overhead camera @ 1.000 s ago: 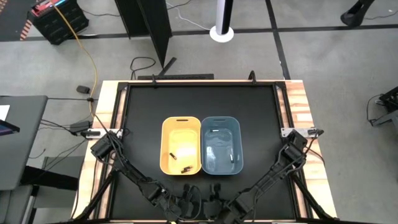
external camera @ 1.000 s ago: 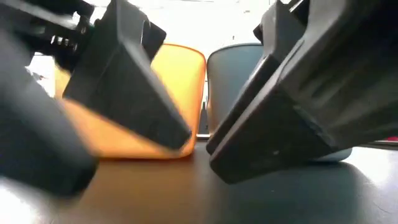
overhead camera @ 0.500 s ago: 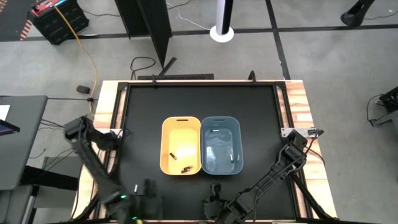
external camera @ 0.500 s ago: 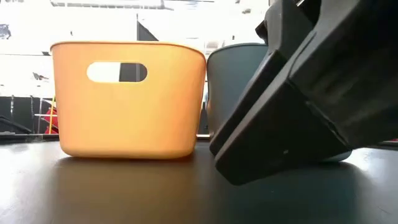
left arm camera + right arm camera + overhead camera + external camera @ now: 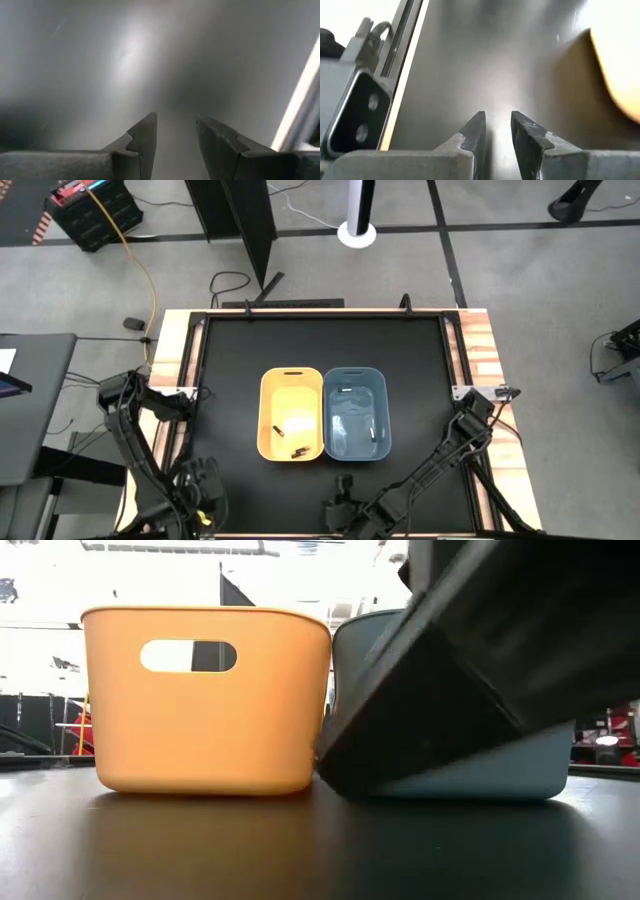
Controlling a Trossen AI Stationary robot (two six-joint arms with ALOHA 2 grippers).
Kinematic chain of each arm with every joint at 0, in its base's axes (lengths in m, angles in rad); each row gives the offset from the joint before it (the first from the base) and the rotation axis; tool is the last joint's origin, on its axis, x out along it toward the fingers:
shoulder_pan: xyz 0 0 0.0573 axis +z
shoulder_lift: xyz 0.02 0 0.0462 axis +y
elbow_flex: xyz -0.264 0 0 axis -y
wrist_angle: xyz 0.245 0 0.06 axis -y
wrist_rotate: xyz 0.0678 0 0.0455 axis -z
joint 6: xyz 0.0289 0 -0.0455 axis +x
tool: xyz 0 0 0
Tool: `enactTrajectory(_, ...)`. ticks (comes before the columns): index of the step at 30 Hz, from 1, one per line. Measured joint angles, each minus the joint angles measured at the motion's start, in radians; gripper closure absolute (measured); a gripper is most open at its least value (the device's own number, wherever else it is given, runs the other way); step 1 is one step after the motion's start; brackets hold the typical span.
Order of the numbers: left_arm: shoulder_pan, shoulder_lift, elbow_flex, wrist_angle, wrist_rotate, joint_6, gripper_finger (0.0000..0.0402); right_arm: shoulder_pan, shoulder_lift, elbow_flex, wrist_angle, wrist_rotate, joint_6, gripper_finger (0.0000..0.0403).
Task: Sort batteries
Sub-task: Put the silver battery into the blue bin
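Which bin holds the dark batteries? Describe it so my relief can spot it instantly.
Look at the middle of the black table, where two plastic bins sit side by side. It is the yellow bin, left of the blue bin, with small dark batteries near its front edge.

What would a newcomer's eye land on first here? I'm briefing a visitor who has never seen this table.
Two plastic bins side by side mid-table: a yellow bin on the left, a blue bin on the right. Small dark batteries lie in the yellow bin's near end, and a pale battery lies in the blue one. Both arms sit at the near edge, left gripper and right gripper slightly open and empty.
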Motion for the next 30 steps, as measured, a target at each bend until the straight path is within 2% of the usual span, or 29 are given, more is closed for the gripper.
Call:
enactTrajectory(5, 0.006, 0.001, -0.001, -0.126, 0.13, -0.078, 0.0254, -0.002, 0.0, 0.037, -0.056, 0.0, -0.039, 0.0293)
enactTrajectory(13, 0.033, 0.004, -0.001, -0.171, 0.299, 0.03, 0.0191, -0.014, 0.0, 0.063, -0.074, -0.001, -0.104, 0.0293)
enactTrajectory(19, 0.09, 0.098, -0.001, -0.166, 0.485, 0.227, 0.0143, -0.02, -0.001, 0.077, -0.097, -0.001, -0.124, 0.0293)
enactTrajectory(24, 0.169, 0.224, -0.002, -0.185, 0.639, 0.432, 0.0129, -0.025, -0.001, 0.077, -0.097, -0.001, -0.136, 0.0293)
enactTrajectory(30, 0.271, 0.326, -0.002, -0.234, 0.685, 0.692, 0.0129, -0.027, -0.001, 0.077, -0.096, -0.001, -0.139, 0.0293)
